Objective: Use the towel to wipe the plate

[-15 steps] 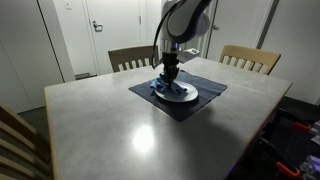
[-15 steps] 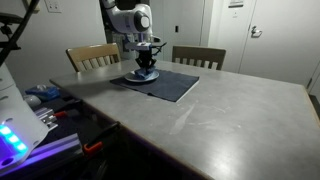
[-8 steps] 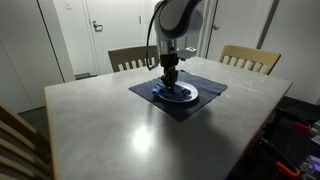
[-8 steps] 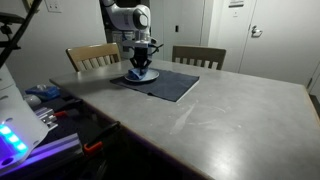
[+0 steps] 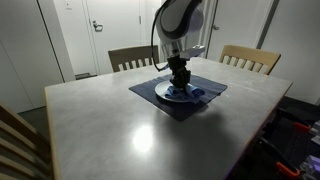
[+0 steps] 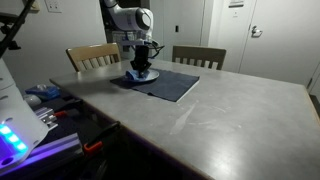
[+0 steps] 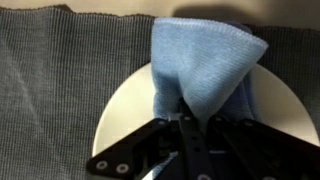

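Observation:
A white plate (image 7: 128, 112) lies on a dark grey placemat (image 7: 60, 90); the plate also shows in both exterior views (image 5: 168, 92) (image 6: 133, 76). A light blue towel (image 7: 205, 65) is bunched on the plate. My gripper (image 7: 188, 118) is shut on the towel and presses it down on the plate. In an exterior view the towel (image 5: 197, 95) spreads toward the plate's right side under the gripper (image 5: 180, 84). The gripper also shows over the plate in an exterior view (image 6: 141, 68).
The placemat (image 5: 190, 108) lies at the far side of a grey table (image 5: 110, 125). Two wooden chairs (image 5: 130, 57) (image 5: 250, 57) stand behind it. A chair back (image 5: 15, 140) is at the near left corner. Clutter and cables (image 6: 50, 100) lie beside the table.
The gripper has moved with the towel across the plate, from its left part toward its right side. The plate and placemat have stayed in place.

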